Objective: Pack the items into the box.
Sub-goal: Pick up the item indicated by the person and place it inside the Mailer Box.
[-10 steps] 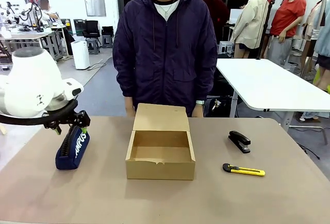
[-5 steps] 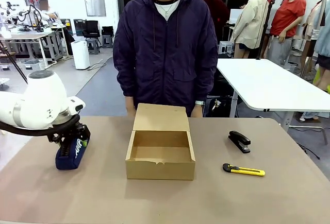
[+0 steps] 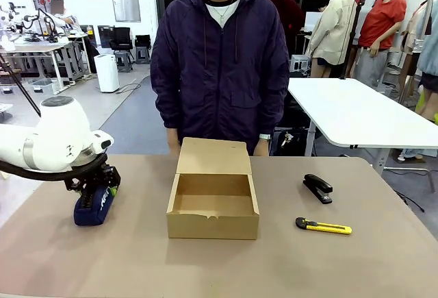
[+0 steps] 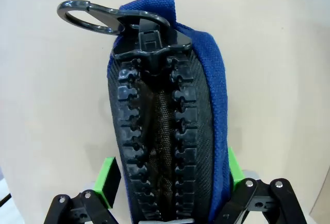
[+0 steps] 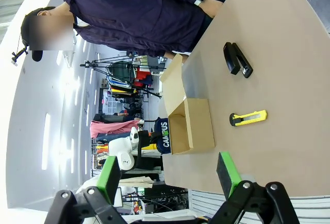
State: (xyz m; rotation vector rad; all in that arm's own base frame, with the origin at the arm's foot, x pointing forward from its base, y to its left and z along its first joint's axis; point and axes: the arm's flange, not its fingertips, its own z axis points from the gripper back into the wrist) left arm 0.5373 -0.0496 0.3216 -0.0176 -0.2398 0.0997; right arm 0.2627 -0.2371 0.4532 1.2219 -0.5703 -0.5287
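Note:
The navy pouch (image 3: 94,209) lies on the table's left side, zipper up, left of the box. My left gripper (image 3: 96,188) is down over it, open; in the left wrist view its green pads (image 4: 109,179) sit on either side of the pouch (image 4: 167,126), close to its sides. The brown box (image 3: 213,205) stands mid-table with its lid folded back and nothing inside. To its right lie the black stapler (image 3: 318,188) and the yellow-and-black knife (image 3: 324,227). My right gripper (image 5: 170,175) hangs open and bare, high off to the side, looking at the stapler (image 5: 237,59), knife (image 5: 248,117) and box (image 5: 191,123).
A person in a dark purple jacket (image 3: 219,65) stands right behind the box at the far edge, hands low behind the lid. A white table (image 3: 356,113) stands beyond at the right. Bare tabletop (image 3: 219,264) runs along the near edge.
My left gripper has come down from above the pouch's far end and now straddles it. The pouch, box, stapler and knife have stayed put.

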